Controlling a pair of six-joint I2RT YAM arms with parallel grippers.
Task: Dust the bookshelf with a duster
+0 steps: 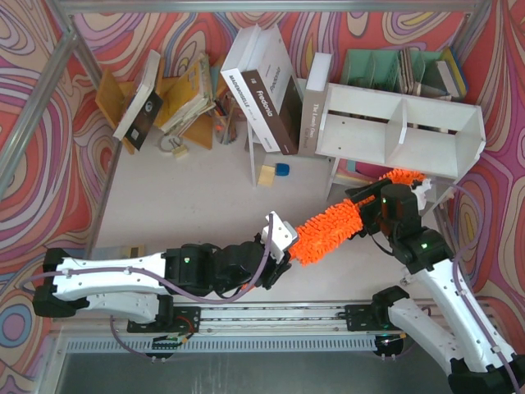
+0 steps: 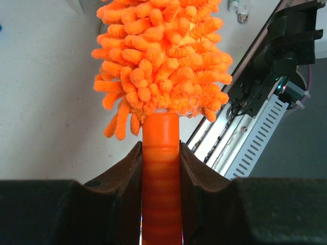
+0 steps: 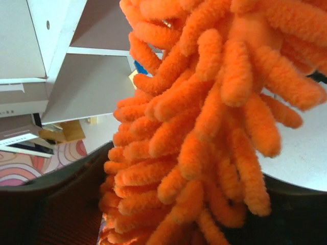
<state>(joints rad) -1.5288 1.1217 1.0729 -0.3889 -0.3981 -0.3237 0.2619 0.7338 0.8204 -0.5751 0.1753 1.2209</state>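
Left wrist view: duster is being clamped by its stiff, slick handle in the closed left gripper, while its soft, light head is being bracketed by the right gripper, grip unclear, just before the shelf.

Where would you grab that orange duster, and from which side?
Take the duster by its slim smooth handle, coming from the bare end away from the fluffy head. The handle is firm and narrow, as the left gripper clamped on it shows; the shaggy head would likely squash.
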